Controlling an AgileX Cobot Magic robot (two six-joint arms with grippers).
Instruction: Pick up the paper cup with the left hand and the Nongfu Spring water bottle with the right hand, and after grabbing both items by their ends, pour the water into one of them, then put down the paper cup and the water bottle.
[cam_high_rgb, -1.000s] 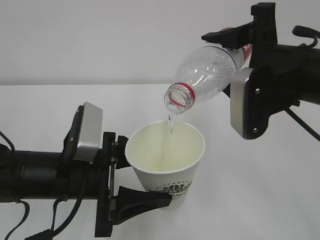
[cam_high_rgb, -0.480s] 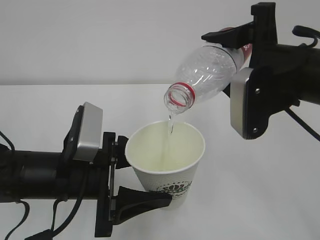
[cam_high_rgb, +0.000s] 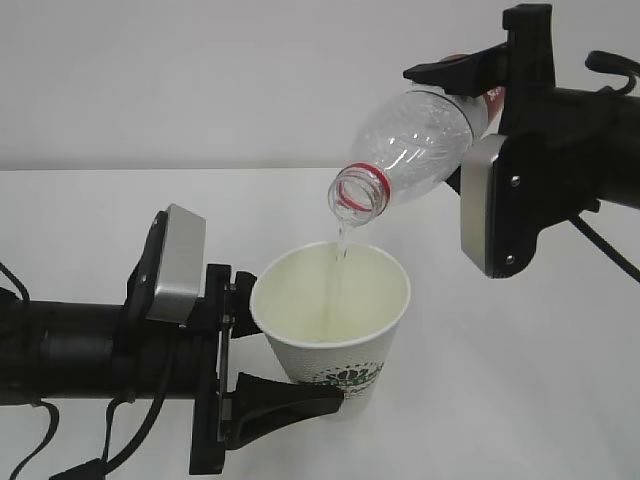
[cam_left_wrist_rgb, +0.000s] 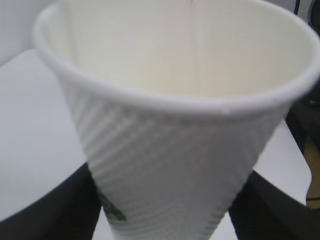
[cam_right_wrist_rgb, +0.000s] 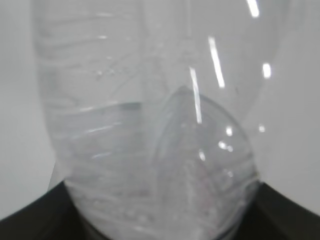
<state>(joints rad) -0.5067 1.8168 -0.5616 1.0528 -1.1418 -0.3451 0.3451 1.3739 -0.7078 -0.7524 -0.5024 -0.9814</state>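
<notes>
White tabletop (cam_high_rgb: 520, 380) lies bare to the right of and behind the cup, giving room there; its far edge meets the grey wall. Count: one paper cup (cam_high_rgb: 335, 325), one Nongfu Spring water bottle (cam_high_rgb: 410, 145), two arms. The left hand (cam_high_rgb: 262, 350) clasps the cup's lower body, cup upright. The right hand (cam_high_rgb: 480, 95) grips the bottle, tilted mouth-down just above the cup rim. A thin stream of water (cam_high_rgb: 341, 248) falls into the cup.
</notes>
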